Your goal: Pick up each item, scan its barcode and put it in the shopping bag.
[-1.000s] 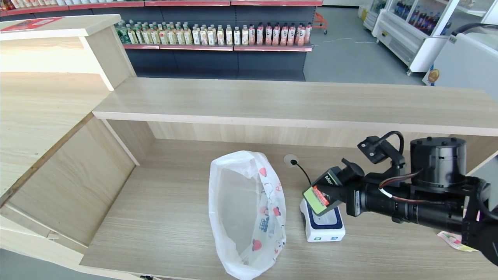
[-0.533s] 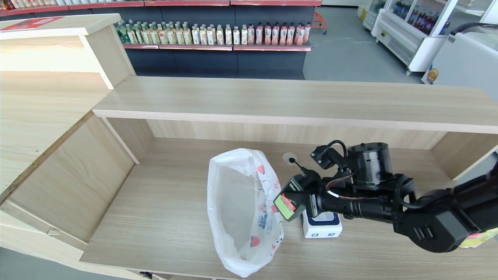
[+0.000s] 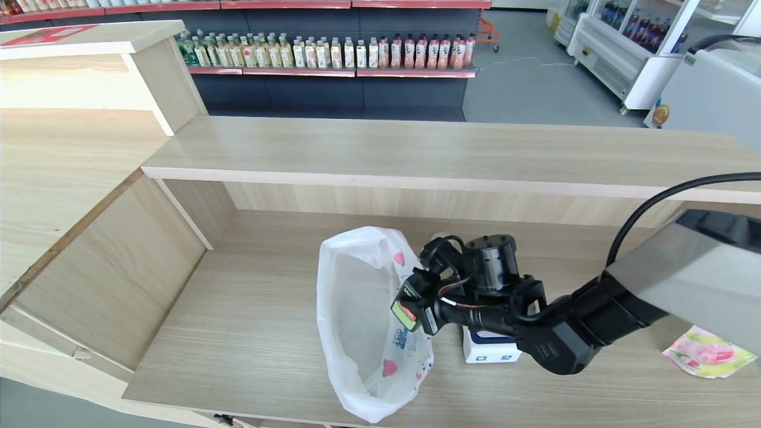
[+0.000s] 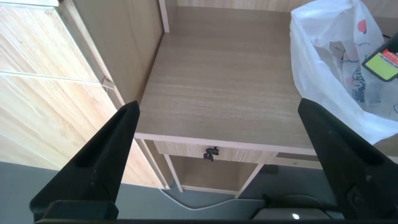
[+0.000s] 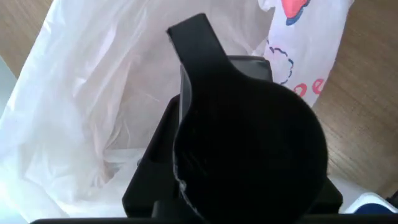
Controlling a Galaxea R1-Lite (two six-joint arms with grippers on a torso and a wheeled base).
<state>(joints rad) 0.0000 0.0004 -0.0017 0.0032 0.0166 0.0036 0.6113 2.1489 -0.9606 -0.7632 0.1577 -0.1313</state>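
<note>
Looking through the head camera, you see the right gripper (image 3: 423, 310) clamped on a small pack (image 3: 404, 314) with a green face and a red band. It holds the pack at the mouth of the bag (image 3: 362, 333), over the rim on the bag's right side. The pack is tilted, with its green face turned toward the opening. You cannot tell whether the pack touches the plastic.

The bag stands open on the counter (image 3: 250, 333). It is white and thin, with red and blue prints on its side. Just right of the bag, under the right arm, sits the scanner (image 3: 489, 351), a white box with a blue top, and the arm hides part of it. A pink packet (image 3: 707, 355) lies flat on the counter, well to the right and apart from the scanner.

From the right wrist camera, the bag's white folds lie close beyond the gripper's black body.

Your left gripper (image 4: 219, 107) hangs before the counter's front edge, released, with its fingers (image 4: 102, 165) spread wide. Its camera shows you the bag's near side and the green pack at the bag's rim. A small lock (image 4: 211, 152) sits on the drawer front below the counter's edge. Beyond the counter, rows of bottles (image 3: 333, 53) line a shelf.
</note>
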